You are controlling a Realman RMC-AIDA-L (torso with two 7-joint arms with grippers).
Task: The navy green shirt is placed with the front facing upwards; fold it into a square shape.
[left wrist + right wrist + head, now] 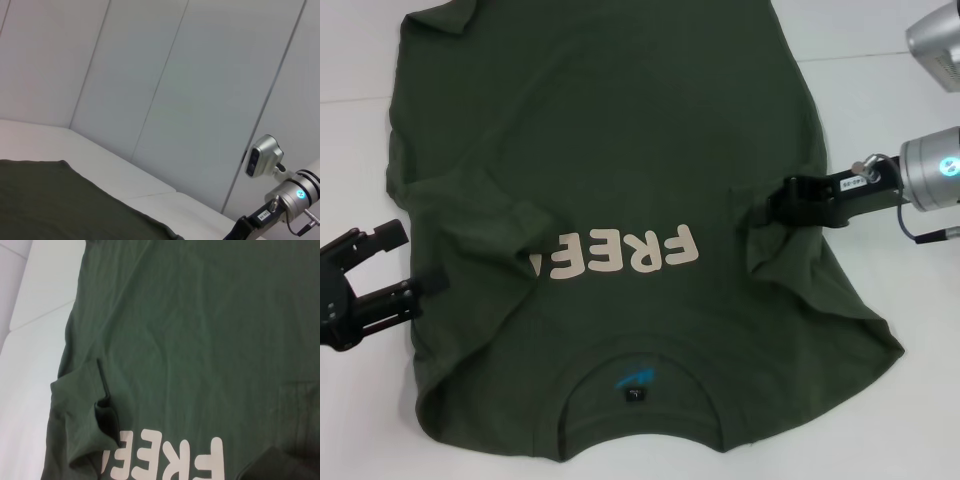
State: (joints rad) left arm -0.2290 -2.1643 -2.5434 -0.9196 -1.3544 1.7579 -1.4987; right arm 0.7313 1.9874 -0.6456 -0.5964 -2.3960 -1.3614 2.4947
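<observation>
Sleeve-fold step: shirt (620, 180) lies print-up, both sleeves turned in. Right gripper (782, 205) at the right sleeve fold, grip can't tell; left gripper (390, 265) spread, empty. Next: lengthwise fold w/ both arms.

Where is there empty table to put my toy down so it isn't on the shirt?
Bare white table shows at the far left corner, beside the navy green shirt. More shows far right, past the right gripper. The near left edge is crowded by the left gripper, and the shirt fills the middle.
</observation>
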